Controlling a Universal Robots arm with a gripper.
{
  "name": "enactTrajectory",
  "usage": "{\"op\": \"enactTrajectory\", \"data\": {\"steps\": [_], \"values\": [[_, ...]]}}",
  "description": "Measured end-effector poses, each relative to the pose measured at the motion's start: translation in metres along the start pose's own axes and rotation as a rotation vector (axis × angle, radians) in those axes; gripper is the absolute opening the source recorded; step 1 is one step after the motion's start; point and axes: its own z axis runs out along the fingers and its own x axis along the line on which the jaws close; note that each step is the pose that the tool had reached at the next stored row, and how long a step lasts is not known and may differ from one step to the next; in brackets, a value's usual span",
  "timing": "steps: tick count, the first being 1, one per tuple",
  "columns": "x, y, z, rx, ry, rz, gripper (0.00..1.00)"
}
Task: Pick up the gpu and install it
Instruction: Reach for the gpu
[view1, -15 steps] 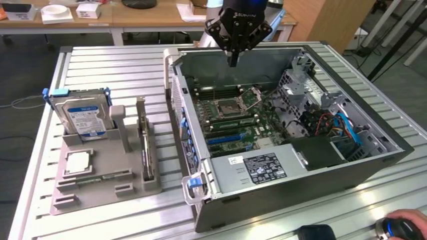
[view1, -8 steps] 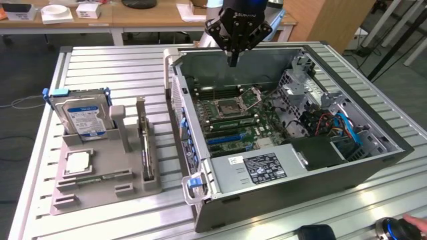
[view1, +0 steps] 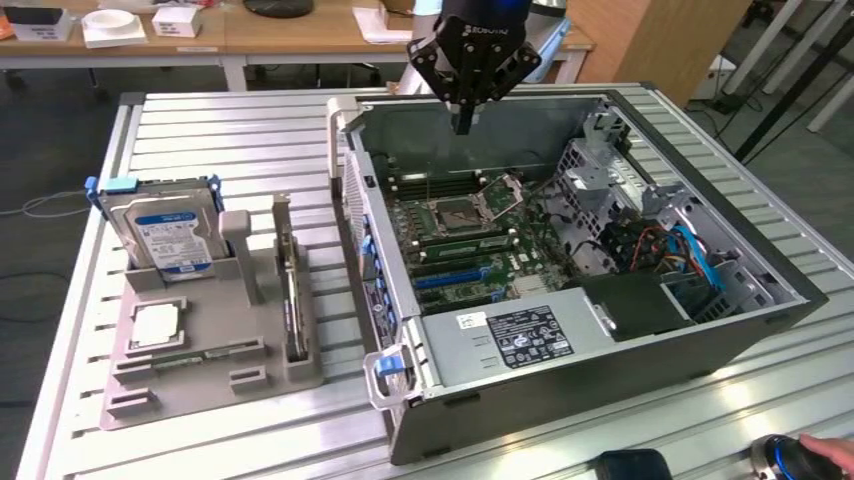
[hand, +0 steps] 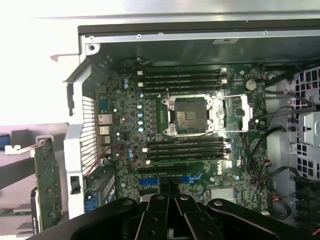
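Ribbed metal table (view1: 200, 130) under open computer case (view1: 561, 400), wooden desks (view1: 294, 40) behind, pincer (view1: 462, 122) closed and empty above.

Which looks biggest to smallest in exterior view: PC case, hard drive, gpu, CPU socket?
1. PC case
2. hard drive
3. CPU socket
The gpu stands edge-on, long but thin: unsure against the hard drive.

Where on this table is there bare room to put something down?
Bare slats of the table lie behind the grey holder and hard drive, and along the near edge in front of the holder. Inside the computer case it is crowded with boards and cables; the tool hangs above.
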Motion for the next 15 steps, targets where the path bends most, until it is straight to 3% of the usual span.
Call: {"op": "enactTrajectory", "data": {"steps": [11, 15], "values": [[0.029, -0.0077, -0.0005, -0.0001, -0.0001, 0.000, 0.10], [0.033, -0.0090, -0.0007, -0.0001, -0.0001, 0.000, 0.10]]}}
